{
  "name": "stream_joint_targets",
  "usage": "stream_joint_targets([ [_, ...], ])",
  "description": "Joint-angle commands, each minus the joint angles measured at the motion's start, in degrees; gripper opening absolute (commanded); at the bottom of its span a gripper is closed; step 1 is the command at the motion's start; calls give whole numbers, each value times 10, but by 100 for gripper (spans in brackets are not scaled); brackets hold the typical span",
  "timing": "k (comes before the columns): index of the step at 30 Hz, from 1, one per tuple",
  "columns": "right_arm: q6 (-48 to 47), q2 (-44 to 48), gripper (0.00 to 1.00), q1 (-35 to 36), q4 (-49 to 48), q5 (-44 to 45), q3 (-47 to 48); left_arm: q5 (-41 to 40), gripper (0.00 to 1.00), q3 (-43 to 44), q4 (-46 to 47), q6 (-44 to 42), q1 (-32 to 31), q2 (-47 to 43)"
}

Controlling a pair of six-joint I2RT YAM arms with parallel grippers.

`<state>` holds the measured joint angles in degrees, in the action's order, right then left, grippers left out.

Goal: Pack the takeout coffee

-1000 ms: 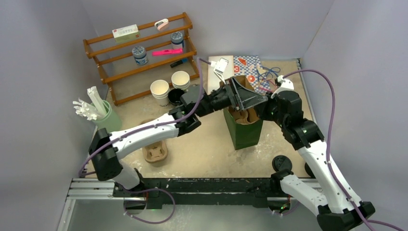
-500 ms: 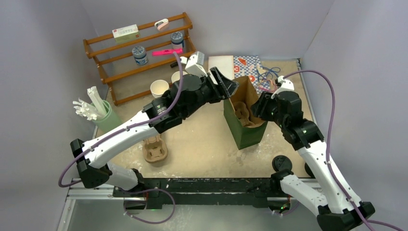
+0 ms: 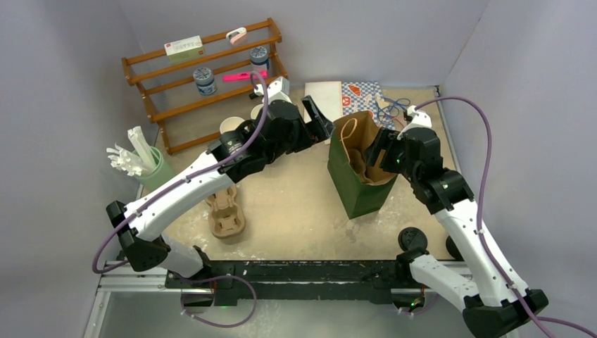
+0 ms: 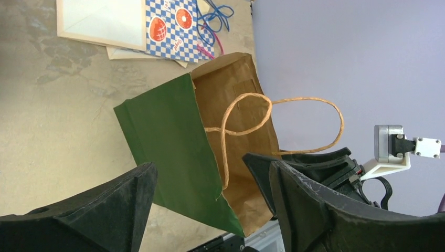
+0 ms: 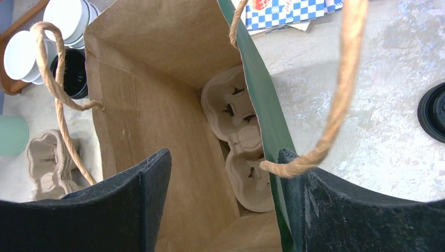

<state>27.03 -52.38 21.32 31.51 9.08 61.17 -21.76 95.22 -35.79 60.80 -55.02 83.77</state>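
- takeout coffee: of the two sip-lid shapes in sight, the one not partly hidden by the right arm is a round black lid (image 3: 412, 239) low and right of centre in the top view, on the table near the right arm's base. it also shows at the right edge of the right wrist view (image 5: 433, 111).
- the lid faces straight up at the camera. no cup wall shows below it, so i cannot tell its long axis, or whether the green cup is under it.
- it is well apart from both grippers and outside the green paper bag (image 3: 354, 191).
- the left gripper (image 3: 320, 116), up centre in the top view, has its fingers spread wide and nothing between them. it is just left of the bag's open mouth and not touching it.
- the right gripper (image 5: 223, 155) also has its fingers parted and holds nothing. it hangs over the bag's mouth, with one finger (image 5: 131, 205) above the brown inside and the other past the green wall.
- a twine handle (image 5: 336, 105) loops across that outer finger; i cannot tell if they touch.
- the bag stands upright and open, and a pulp cup carrier (image 5: 239, 139) lies on its floor.
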Motion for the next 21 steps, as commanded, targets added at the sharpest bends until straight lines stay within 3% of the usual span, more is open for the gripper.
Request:
stream_joint_targets([
  [1, 1, -9, 77, -1, 18, 23, 34, 86, 82, -23, 30, 22, 21, -29],
  [5, 0, -11, 79, -1, 23, 23, 45, 163, 82, -64, 81, 40, 37, -34],
  [10, 0, -14, 79, -1, 31, 20, 51, 186, 81, -92, 109, 63, 40, -36],
  [12, -1, -14, 77, -1, 31, 20, 51, 191, 76, -98, 118, 63, 40, -33],
  [16, -1, -14, 75, -1, 30, 21, 51, 207, 53, -114, 142, 62, 40, -26],
  [17, 0, -14, 75, -1, 31, 21, 51, 213, 52, -116, 149, 62, 40, -25],
  [21, -2, -15, 75, -1, 30, 18, 53, 215, 60, -113, 161, 38, 40, -11],
])
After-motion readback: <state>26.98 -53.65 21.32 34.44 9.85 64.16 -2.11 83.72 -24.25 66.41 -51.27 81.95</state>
